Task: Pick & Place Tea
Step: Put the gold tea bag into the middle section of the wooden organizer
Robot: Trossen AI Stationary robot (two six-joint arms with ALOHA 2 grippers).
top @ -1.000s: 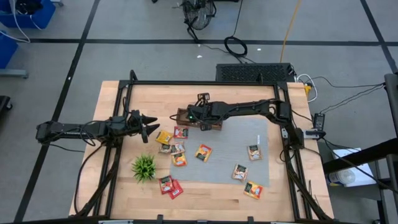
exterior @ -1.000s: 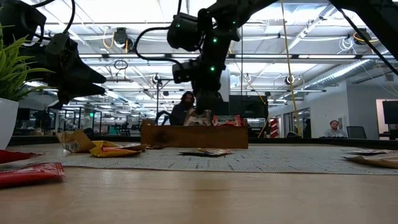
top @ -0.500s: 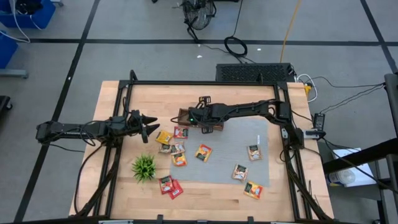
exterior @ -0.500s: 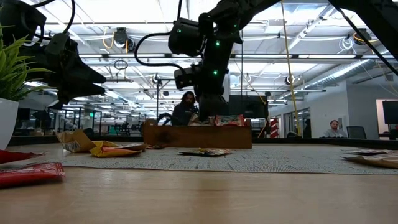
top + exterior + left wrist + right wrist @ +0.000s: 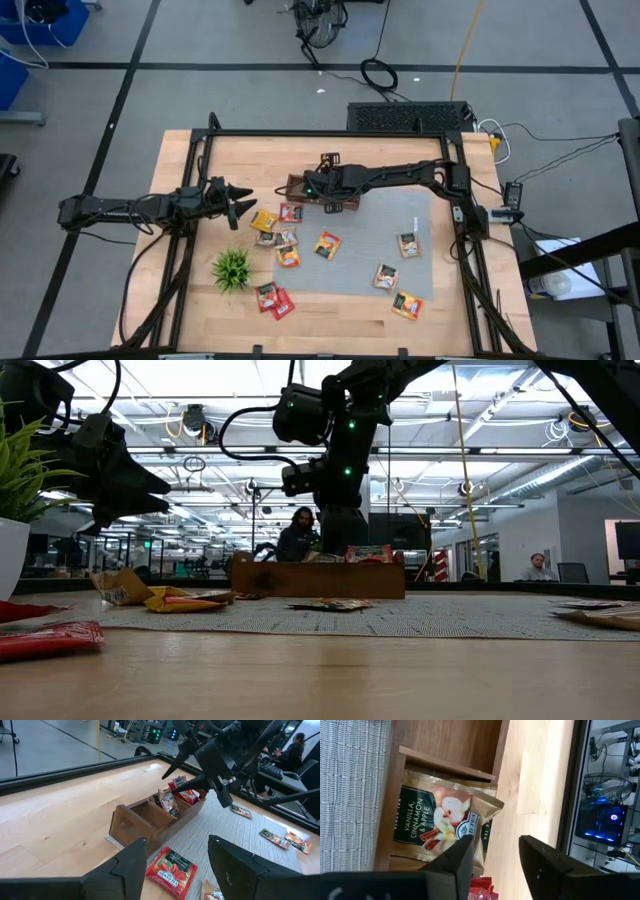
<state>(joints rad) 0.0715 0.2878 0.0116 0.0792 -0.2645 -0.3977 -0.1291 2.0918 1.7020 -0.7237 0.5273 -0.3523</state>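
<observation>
Fingers apart, the right gripper [image 5: 318, 189] hangs over the brown wooden compartment tray [image 5: 296, 184], vanilla-cinnamon tea packet [image 5: 442, 826] lying inside; best lift straight up, clear of dividers.

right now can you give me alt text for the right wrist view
The right gripper hangs open over a wooden tray, where a vanilla, cinnamon and apple tea packet lies in one compartment. A grey woven mat lies on one side of the tray, pale wooden table on the other.

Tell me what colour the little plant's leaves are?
Green, seen best in the high view: plant.
</observation>
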